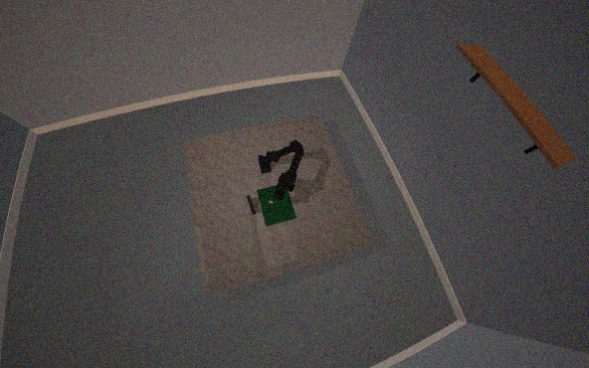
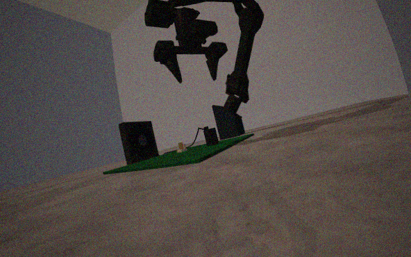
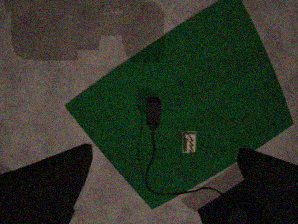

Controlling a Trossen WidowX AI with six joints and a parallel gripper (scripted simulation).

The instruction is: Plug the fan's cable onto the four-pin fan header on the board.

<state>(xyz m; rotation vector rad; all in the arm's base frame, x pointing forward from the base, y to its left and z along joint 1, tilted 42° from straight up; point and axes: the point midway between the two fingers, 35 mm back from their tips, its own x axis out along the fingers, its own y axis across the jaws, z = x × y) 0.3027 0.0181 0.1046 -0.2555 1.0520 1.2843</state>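
The black plug is a block-like piece standing on the green board. Its thin black cable leaves near its top and runs toward the upright black fan beside the board. The pale four-pin header is apart from the plug, with its pins bare. My gripper is wide open and empty, pointing down high above the board and touching nothing. Its fingertips flank the plug and header in the wrist view.
The arm's dark base stands just behind the board. The fan rises at the board's other side, with the cable looping low between it and the plug. A wooden shelf is on the far wall. The scene is dim and grainy.
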